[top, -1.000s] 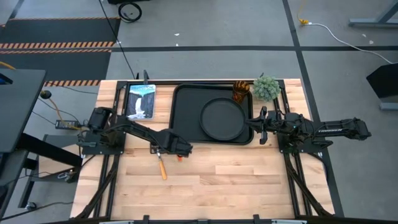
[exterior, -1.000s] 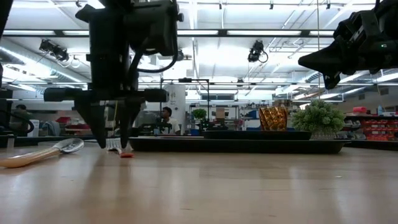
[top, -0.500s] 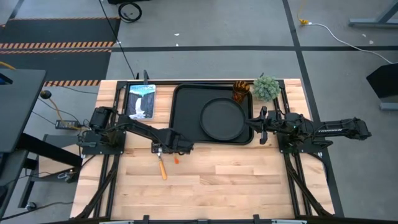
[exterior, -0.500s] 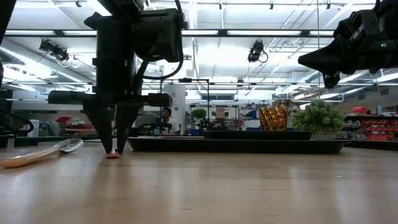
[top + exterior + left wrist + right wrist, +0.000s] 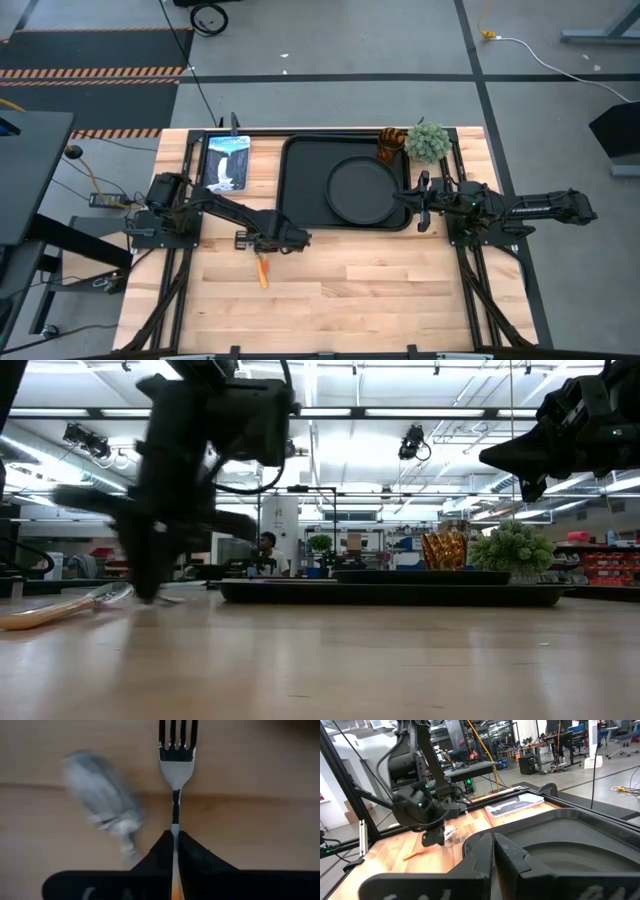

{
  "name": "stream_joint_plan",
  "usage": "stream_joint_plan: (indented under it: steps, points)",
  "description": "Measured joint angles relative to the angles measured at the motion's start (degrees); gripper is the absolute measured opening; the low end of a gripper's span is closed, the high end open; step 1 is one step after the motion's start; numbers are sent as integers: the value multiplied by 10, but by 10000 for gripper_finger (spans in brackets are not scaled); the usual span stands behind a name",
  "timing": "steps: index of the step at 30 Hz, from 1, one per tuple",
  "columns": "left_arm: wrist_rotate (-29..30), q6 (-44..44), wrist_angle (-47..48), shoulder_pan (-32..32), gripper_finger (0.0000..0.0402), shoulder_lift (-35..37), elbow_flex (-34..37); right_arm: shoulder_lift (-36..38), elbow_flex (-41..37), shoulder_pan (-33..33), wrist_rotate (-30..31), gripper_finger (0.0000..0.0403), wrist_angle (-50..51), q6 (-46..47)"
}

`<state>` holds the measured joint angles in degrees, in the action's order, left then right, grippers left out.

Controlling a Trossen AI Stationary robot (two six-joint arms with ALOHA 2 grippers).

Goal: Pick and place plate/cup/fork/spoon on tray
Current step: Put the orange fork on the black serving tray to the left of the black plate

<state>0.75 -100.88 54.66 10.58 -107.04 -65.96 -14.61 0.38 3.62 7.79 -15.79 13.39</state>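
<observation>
The fork, with a silver pronged head and a red-orange handle, lies level over the wood, and my left gripper is shut on it. From above, that gripper is at the table's left, just in front of the tray's near left corner. The spoon lies flat on the wood close beside it, yellow-orange handle toward the near edge. The round black plate and the amber cup rest on the black tray. My right gripper waits shut at the tray's right edge. My left gripper pinches the fork's thin metal stem between its two fingers, just where it meets the red-orange handle. The fingers point down from above. The prongs stick out ahead of the fingers. I cannot tell whether the fork is clear of the table.
A small green plant stands at the tray's far right corner, next to the cup. A flat picture-covered book lies left of the tray. Bare wood spreads along the near half of the table.
My left gripper has shut on the fork and gone toward the table's left edge, taking the fork along until it lies next to the spoon. The tray with plate and cup has shifted slightly toward the right edge.
</observation>
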Motion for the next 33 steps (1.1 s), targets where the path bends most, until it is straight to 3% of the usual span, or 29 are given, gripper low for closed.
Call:
stream_joint_plan:
  steps: [6, 11, 17, 21, 27, 33]
  points:
    - [9, 7, 120, -5, 14, 0, -52, 0, 0, 0, 0, 23, 0, 0]
    - [39, 45, 155, -26, 15, 1, -109, 0, 0, 0, 0, 23, 0, 0]
    - [112, 128, 145, -98, 15, 2, -159, 0, 0, 0, 0, 23, 0, 0]
    - [149, 195, 66, -152, 15, 2, -165, 0, 0, 0, 0, 22, 0, 0]
    - [150, 287, -99, -219, 15, -27, -158, 0, 0, 0, 0, 23, 0, 0]
    - [92, 350, -208, -265, 15, -82, -158, 0, 0, 0, 0, 23, 0, 0]
